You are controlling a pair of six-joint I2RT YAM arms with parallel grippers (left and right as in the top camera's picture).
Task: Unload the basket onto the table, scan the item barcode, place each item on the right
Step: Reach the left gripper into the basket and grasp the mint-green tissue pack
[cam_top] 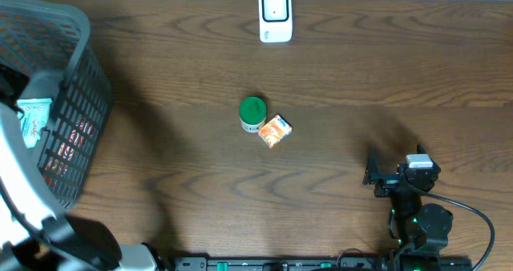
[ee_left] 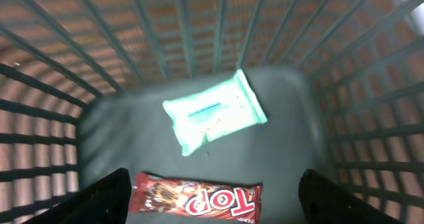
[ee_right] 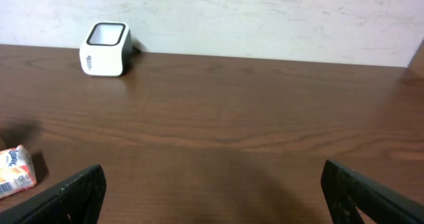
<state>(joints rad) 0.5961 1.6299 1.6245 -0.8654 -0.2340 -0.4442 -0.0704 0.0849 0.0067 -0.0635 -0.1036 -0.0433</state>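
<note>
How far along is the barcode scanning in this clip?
Done: nothing provable; a green-lidded tub and orange packet lie on the table, scanned or not I cannot tell. In hand: the left gripper hangs open inside the basket over a mint packet and TOP bar, holding nothing. Left: grasp an item and present it to the scanner; the right gripper sits open.

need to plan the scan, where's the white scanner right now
In the overhead view the white scanner stands at the far edge of the table, near the middle, straight beyond the green-lidded jar and orange packet.
</note>
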